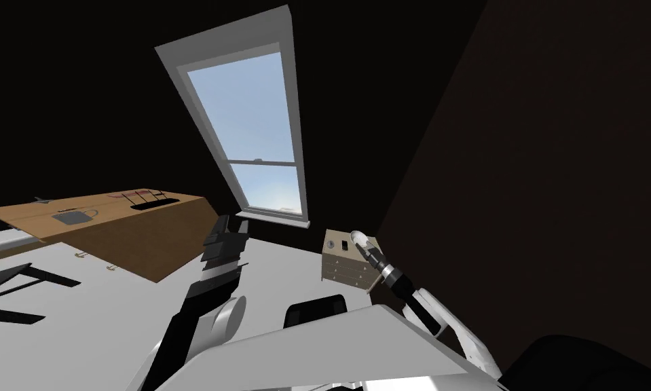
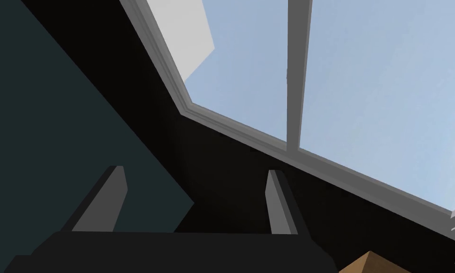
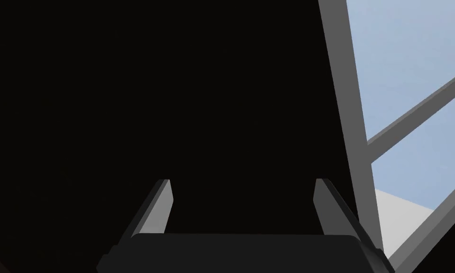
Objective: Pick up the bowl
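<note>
head view: a brown bench (image 1: 147,237) runs across the left side, and its near corner points towards the left arm (image 1: 212,285). on its top, towards the left end, sits a small grey vessel (image 1: 72,217) with a handle-like loop on one side; i cannot tell whether this is the bowl. nearer the far edge stands a dark red rack (image 1: 140,197), with a black oval opening (image 1: 157,203) just beside it. the left gripper (image 1: 230,227) is raised just off the bench's near corner, well apart from the grey vessel and below the window (image 1: 249,129). the right arm (image 1: 385,271) reaches up in front of a small tan chest of drawers (image 1: 341,268) on the pale floor (image 1: 113,319).

left wrist view: the left gripper (image 2: 196,170) has its fingers spread wide with nothing between them. a brown corner (image 2: 371,263), coloured like the bench, lies near it.

right wrist view: the right gripper (image 3: 243,182) is likewise spread wide and holds nothing.
</note>
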Robot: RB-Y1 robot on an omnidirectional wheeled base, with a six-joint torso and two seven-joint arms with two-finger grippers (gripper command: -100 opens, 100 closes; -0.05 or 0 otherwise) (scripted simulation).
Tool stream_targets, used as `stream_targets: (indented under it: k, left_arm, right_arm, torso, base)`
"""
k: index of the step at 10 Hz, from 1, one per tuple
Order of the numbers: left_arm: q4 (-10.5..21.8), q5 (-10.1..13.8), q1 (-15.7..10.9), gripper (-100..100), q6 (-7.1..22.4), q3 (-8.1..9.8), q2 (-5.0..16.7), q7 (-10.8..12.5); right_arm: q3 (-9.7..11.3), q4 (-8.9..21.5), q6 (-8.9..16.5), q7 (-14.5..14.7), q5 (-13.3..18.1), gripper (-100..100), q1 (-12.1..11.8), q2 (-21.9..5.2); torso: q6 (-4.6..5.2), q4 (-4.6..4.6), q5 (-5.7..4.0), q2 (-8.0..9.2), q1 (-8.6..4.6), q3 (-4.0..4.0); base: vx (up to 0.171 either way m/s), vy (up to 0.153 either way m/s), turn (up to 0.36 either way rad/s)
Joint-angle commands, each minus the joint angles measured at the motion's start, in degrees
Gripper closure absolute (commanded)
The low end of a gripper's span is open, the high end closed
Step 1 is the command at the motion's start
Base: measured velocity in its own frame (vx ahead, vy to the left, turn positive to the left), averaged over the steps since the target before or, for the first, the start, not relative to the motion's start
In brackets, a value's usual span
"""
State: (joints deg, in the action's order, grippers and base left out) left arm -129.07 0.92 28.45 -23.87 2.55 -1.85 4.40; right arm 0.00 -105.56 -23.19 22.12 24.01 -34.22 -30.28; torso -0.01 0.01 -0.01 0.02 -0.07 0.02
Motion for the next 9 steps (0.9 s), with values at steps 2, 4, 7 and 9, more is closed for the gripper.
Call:
stream_targets:
  k: [2, 4, 7, 9]
  left_arm:
    - [0.00, 0.00, 0.01, 0, 0.00, 0.01, 0.00, 0.00]
    - [0.00, 0.00, 0.00, 0, 0.00, 0.00, 0.00, 0.00]
    - [0.00, 0.00, 0.02, 0, 0.00, 0.01, 0.00, 0.00]
    - [0.00, 0.00, 0.02, 0, 0.00, 0.01, 0.00, 0.00]
  right_arm:
    - [0.58, 5.05, 1.55, 2.07, 3.03, -100, -0.78, -2.15]
    - [0.88, 10.58, 3.28, 3.65, 6.40, -100, -1.08, -5.53]
    - [1.04, 13.66, 4.10, 4.34, 8.06, -100, -1.14, -7.11]
    - [1.04, 14.58, 4.10, 4.34, 8.06, -100, -1.14, -7.11]
  torso:
    - [0.05, 0.00, -0.01, -0.01, -0.01, 0.00]
    - [-0.01, -0.01, 0.01, -0.06, 0.03, -0.03]
    - [0.07, -0.01, 0.00, -0.08, 0.03, -0.04]
    - [0.06, -0.02, 0.01, -0.10, 0.04, -0.06]
  base:
    - [-0.012, 0.006, 0.154]
    - [0.000, 0.023, 0.357]
    - [0.006, 0.013, 0.076]
    - [0.007, 0.006, 0.047]
